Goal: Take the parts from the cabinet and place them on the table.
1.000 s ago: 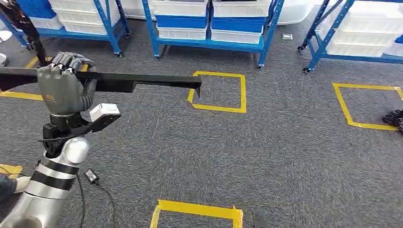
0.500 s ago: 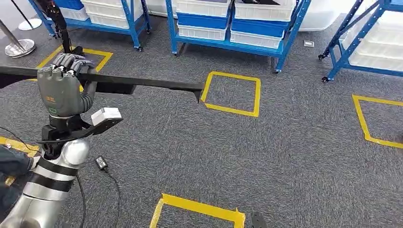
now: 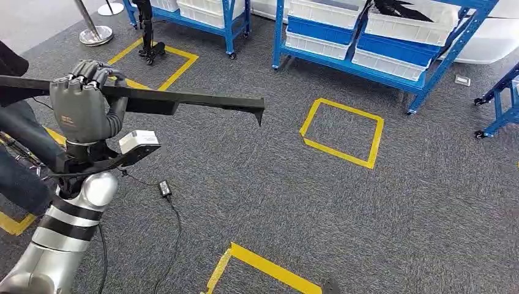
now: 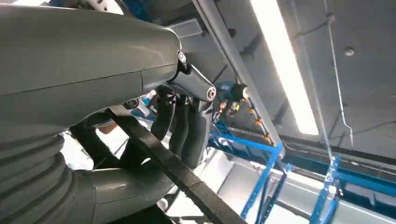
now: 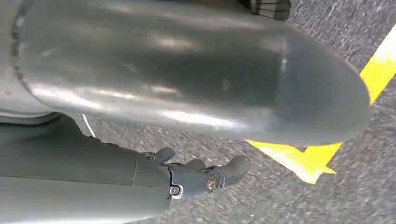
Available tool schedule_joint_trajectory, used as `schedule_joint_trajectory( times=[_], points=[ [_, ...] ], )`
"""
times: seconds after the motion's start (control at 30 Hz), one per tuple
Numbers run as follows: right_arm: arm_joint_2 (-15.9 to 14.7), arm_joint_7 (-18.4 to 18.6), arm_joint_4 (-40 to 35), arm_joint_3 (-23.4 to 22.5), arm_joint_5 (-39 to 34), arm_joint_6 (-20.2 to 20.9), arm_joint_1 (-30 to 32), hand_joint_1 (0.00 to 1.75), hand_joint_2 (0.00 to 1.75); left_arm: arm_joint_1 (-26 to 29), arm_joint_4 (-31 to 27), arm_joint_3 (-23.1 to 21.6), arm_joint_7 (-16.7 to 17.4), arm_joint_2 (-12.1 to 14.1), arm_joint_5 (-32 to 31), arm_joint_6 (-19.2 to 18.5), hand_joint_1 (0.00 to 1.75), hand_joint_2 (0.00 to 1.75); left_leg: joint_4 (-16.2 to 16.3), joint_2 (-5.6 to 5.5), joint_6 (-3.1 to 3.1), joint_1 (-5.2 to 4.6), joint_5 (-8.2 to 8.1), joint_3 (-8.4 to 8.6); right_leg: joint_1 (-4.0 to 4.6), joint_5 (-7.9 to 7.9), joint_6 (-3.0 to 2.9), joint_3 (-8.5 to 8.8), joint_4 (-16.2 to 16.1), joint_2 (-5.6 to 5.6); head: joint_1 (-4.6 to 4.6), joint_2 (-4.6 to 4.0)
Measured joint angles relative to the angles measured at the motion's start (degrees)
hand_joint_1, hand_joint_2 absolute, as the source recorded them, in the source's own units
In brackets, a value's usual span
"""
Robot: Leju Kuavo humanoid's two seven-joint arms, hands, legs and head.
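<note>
My left hand is raised at the left of the head view and grips a long black bar-shaped part. The part lies level, its hooked end pointing right, its other end running off the left edge. In the left wrist view the dark fingers wrap over the part's flat black strip. My right hand hangs low above the carpet beside a strip of yellow tape; its fingers are loose and hold nothing.
Blue racks with white and blue bins stand across the back. Yellow tape squares mark the grey carpet. A power adapter with its cable lies near my left arm. A person stands at the left edge, and a stanchion stands behind.
The whole picture has shifted: the camera has turned, so racks and tape squares slid right. My left hand keeps the same hold on the black part.
</note>
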Motion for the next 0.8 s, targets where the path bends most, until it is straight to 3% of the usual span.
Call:
schedule_joint_trajectory(
  times=[0.1, 0.13, 0.17, 0.2, 0.23, 0.27, 0.3, 0.33, 0.37, 0.4, 0.43, 0.47, 0.5, 0.6, 0.63, 0.67, 0.7, 0.73, 0.77, 0.8],
  points=[
    [-0.1, 0.0, 0.0, 0.0, 0.0, 0.2, -0.1, 0.0, 0.0, -0.2, 0.0, 0.0, 0.0, 0.2, 0.4, 0.1, 1.75, 1.75, -0.6, -1.73, -1.36, 0.28, 0.94, -0.41, 0.33, 0.68, -1.0, 0.01, -0.2, -1.92, 0.02, 0.0],
    [0.1, 0.0, 0.0, 0.0, 0.0, 0.4, -0.2, 0.0, 0.0, -0.2, 0.0, 0.0, 0.0, 0.2, 0.6, 0.1, 1.75, 1.75, -0.1, -0.73, -1.3, 0.48, 0.51, -0.91, -0.53, 1.07, -1.54, 0.11, -0.6, -2.83, -0.02, 0.0],
    [0.0, 0.0, 0.0, 0.0, 0.1, 0.6, -0.3, 0.0, 0.0, -0.6, 0.0, -0.1, -0.1, 0.3, 0.6, 0.3, 1.75, 1.75, 1.7, 2.73, -1.4, -0.09, -1.07, -1.71, -0.27, 1.17, -2.01, 0.17, -0.8, -3.32, -0.31, 0.0],
    [0.1, 0.5, 0.0, 0.0, 0.3, 0.9, -0.3, 0.0, 0.0, -1.1, 0.1, -0.2, -0.1, 0.2, 0.6, 0.4, 1.75, 1.75, 5.4, 4.97, -1.62, -0.09, -3.35, -3.28, -0.12, 1.14, -2.17, 0.16, -0.8, -4.02, -0.98, 0.0],
    [0.2, 0.9, 0.0, 0.0, 0.4, 1.1, -0.2, 0.0, 0.0, -1.3, 0.2, -0.4, -0.1, 0.2, 0.7, 0.6, 1.75, 1.75, 10.7, 6.32, -1.77, 0.05, -5.83, -5.55, 0.09, 1.12, -2.21, 0.18, -0.8, -4.89, -0.85, 0.0],
    [0.1, 1.4, 0.0, 0.0, 0.5, 1.1, -0.2, 0.0, 0.0, -1.3, 0.3, -0.5, -0.1, 0.2, 0.7, 0.9, 1.75, 1.75, 15.6, 6.75, -1.95, 0.1, -7.68, -7.65, 0.18, 1.11, -2.22, 0.12, -0.8, -5.83, -0.94, 0.0],
    [0.0, 1.7, 0.0, 0.0, 0.5, 1.0, -0.2, 0.0, 0.0, -1.2, 0.3, -0.6, 0.0, 0.2, 0.6, 1.1, 1.75, 1.75, 17.8, 6.93, -2.08, 0.18, -8.14, -8.58, 0.2, 1.1, -2.22, 0.09, -0.7, -6.57, -1.07, 0.0],
    [0.0, 1.9, 0.0, 0.0, 0.6, 1.1, -0.2, 0.0, 0.0, -1.2, 0.3, -0.7, 0.2, 0.4, 0.5, 1.2, 1.75, 1.75, 17.3, 7.05, -2.17, 0.37, -7.36, -8.15, 0.2, 1.09, -2.2, 0.09, -0.7, -7.42, -1.01, 0.0],
    [0.0, 2.1, 0.0, 0.0, 0.6, 1.2, -0.3, 0.0, 0.0, -1.2, 0.3, -0.7, 0.4, 0.5, 0.5, 1.3, 1.75, 1.75, 14.5, 7.32, -2.24, 0.53, -5.81, -6.4, 0.19, 1.07, -2.18, 0.11, -0.7, -8.16, -1.05, 0.0],
    [0.0, 2.2, 0.0, 0.0, 0.6, 1.4, -0.3, 0.0, 0.0, -1.3, 0.1, -0.7, 0.7, 0.7, 0.5, 1.5, 1.75, 1.75, 9.5, 8.0, -2.29, 0.66, -3.69, -3.46, 0.19, 1.04, -2.17, 0.21, -0.7, -8.94, -1.05, 0.0],
    [-0.1, 2.2, 0.0, 0.0, 0.6, 1.8, -0.4, 0.0, 0.0, -1.3, -0.1, -0.7, 0.8, 1.0, 0.5, 1.5, 1.75, 1.75, 3.8, 9.94, -2.34, 0.7, -1.77, -0.01, 0.18, 0.81, -1.96, 0.38, -0.6, -9.61, -1.05, 0.0],
    [-0.3, 2.3, 0.0, 0.0, 0.6, 2.0, -0.4, 0.0, 0.0, -1.5, -0.3, -0.7, 0.9, 1.1, 0.5, 1.6, 1.75, 1.75, 1.3, 13.47, -2.53, 0.1, -2.58, 1.28, 0.85, 0.56, -1.55, 0.44, -0.5, -10.21, -1.14, 0.0],
    [-0.5, 2.4, 0.0, 0.0, 0.6, 2.1, -0.4, 0.0, 0.0, -1.6, -0.4, -0.7, 0.9, 1.1, 0.5, 1.7, 1.75, 1.75, 0.9, 12.44, -1.57, 0.11, -2.05, 1.47, 1.21, 0.29, -1.28, 0.36, -0.2, -10.83, -1.07, 0.0],
    [-0.6, 2.6, 0.0, 0.0, 0.5, 2.4, -0.5, 0.0, 0.0, -1.5, -0.6, -0.6, 1.0, 1.5, 0.5, 1.7, 1.75, 1.75, 0.9, 9.77, -0.48, -0.27, -1.79, 0.85, 1.14, 0.26, -1.07, 0.62, -0.5, -12.94, -0.79, 0.0],
    [-0.6, 2.6, 0.0, 0.0, 0.5, 2.4, -0.6, 0.0, 0.0, -1.6, -0.7, -0.6, 1.0, 1.6, 0.5, 1.7, 1.75, 1.75, 0.7, 8.93, 0.05, 0.0, -1.47, 0.93, 0.89, -0.07, -0.71, 0.14, -0.3, -13.05, -0.7, 0.0],
    [-0.7, 2.6, 0.0, 0.0, 0.6, 2.4, -0.7, 0.0, 0.0, -1.8, -0.8, -0.6, 1.0, 1.6, 0.5, 1.8, 1.75, 1.75, 0.6, 8.26, 0.3, 0.08, -1.33, 0.81, 0.56, -1.28, -0.6, -0.47, 1.4, -9.11, -0.55, 0.0],
    [-0.7, 2.6, 0.0, 0.0, 0.6, 2.3, -0.7, 0.0, 0.0, -2.0, -0.8, -0.7, 1.0, 1.6, 0.4, 1.8, 1.75, 1.75, 0.6, 7.65, 0.77, 0.12, -1.15, 0.64, 0.4, -3.21, -0.92, -2.11, 5.2, -6.17, -0.55, 0.0],
    [-0.7, 2.6, 0.0, 0.0, 0.6, 2.3, -0.7, 0.0, 0.0, -2.0, -0.7, -0.7, 1.0, 1.5, 0.3, 1.8, 1.75, 1.75, 0.6, 6.95, 1.03, 0.09, -1.04, 0.43, 0.45, -5.24, -1.23, -4.39, 10.0, -4.8, -0.33, 0.0],
    [-0.7, 2.6, 0.0, 0.0, 0.6, 2.3, -0.6, 0.0, 0.0, -2.0, -0.7, -0.7, 1.0, 1.5, 0.3, 1.8, 1.75, 1.75, 0.6, 6.47, 1.12, 0.05, -0.98, 0.33, 0.47, -6.19, -1.33, -5.59, 12.4, -4.47, -0.33, 0.0],
    [-0.7, 2.6, 0.0, 0.0, 0.6, 2.3, -0.6, 0.0, 0.0, -2.0, -0.7, -0.7, 1.0, 1.5, 0.3, 1.8, 1.75, 1.75, 0.6, 6.47, 1.12, 0.05, -0.98, 0.33, 0.47, -6.19, -1.33, -5.59, 12.4, -4.47, -0.33, 0.0]
  ],
)
